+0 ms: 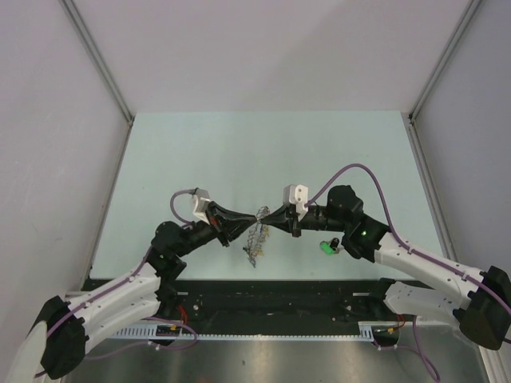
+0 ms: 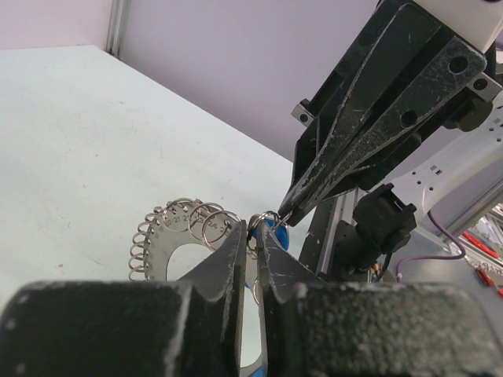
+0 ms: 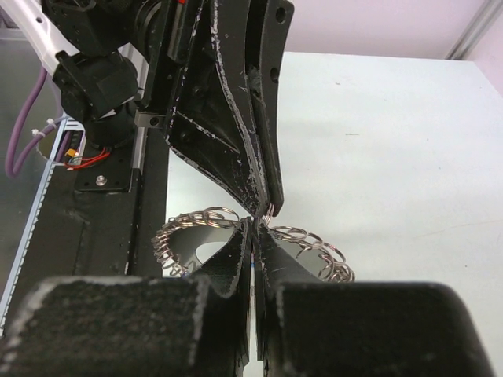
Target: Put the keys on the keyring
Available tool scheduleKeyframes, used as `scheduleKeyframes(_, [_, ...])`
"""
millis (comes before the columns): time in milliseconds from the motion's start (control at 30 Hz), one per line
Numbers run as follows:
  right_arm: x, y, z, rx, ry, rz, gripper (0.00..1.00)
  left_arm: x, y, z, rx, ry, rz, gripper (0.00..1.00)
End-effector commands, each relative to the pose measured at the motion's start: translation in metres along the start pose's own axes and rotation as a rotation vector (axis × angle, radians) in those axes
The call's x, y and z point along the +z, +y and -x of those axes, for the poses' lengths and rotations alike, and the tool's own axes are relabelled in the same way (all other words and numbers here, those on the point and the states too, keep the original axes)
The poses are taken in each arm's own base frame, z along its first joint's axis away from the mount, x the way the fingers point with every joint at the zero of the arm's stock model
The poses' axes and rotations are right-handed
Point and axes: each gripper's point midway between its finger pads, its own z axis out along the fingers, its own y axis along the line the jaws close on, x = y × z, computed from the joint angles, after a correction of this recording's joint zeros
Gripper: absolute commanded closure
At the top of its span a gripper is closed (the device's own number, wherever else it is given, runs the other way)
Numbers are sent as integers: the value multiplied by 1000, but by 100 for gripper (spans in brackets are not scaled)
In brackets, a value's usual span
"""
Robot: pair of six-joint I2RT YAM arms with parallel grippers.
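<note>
The keyring (image 1: 255, 239), a grey metal disc edged with wire loops, hangs on edge just under the spot where my two grippers meet tip to tip. In the left wrist view it spreads out left of the fingers (image 2: 169, 236). In the right wrist view its loops fan out behind both fingers (image 3: 318, 243). My left gripper (image 2: 254, 228) is nearly shut, its tips on a small wire ring with a blue key (image 2: 277, 233) beside them. My right gripper (image 3: 255, 229) is shut, pinching a loop at the keyring's rim. A green key (image 1: 326, 248) lies on the table beside the right arm.
The pale green table (image 1: 263, 152) is walled by grey panels at the back and both sides. A black rail with cables (image 1: 263, 307) runs along the near edge between the arm bases.
</note>
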Motion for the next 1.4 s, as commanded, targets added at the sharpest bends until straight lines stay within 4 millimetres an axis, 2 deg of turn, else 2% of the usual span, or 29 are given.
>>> scheduleKeyframes(0, [1, 4, 9, -24, -37, 36, 100, 1, -6, 16, 27, -65, -19, 86])
scheduleKeyframes(233, [1, 6, 7, -25, -27, 56, 100, 3, -4, 12, 89, -13, -21, 86])
scheduleKeyframes(400, [1, 6, 3, -24, -13, 67, 100, 5, -3, 11, 142, 23, -23, 80])
scheduleKeyframes(600, [-2, 6, 0, -23, -3, 74, 100, 5, -3, 11, 244, 70, -39, 67])
scheduleKeyframes(633, [-2, 6, -1, -21, -1, 74, 100, 8, -6, 16, 261, 72, -51, 63])
scheduleKeyframes(800, [-4, 6, -1, -25, 4, 76, 100, 7, -11, 8, 350, 184, -109, 51])
scheduleKeyframes(900, [-4, 6, -4, -23, 12, 80, 100, 2, -16, 3, 403, 251, -151, 46])
scheduleKeyframes(933, [-4, 7, -4, -24, 11, 85, 100, 2, -19, 7, 435, 256, -169, 44])
scheduleKeyframes(1000, [-5, 7, -3, -26, 9, 85, 100, -2, -16, 1, 477, 308, -178, 42])
scheduleKeyframes(1133, [-5, 9, -5, -25, 14, 95, 100, -3, -22, 1, 545, 357, -238, 39])
scheduleKeyframes(1200, [-6, 9, -4, -26, 12, 96, 100, -6, -21, -9, 554, 413, -275, 39])
scheduleKeyframes(1367, [-7, 9, -3, -29, 12, 95, 100, -1, -17, -21, 531, 488, -314, 44])
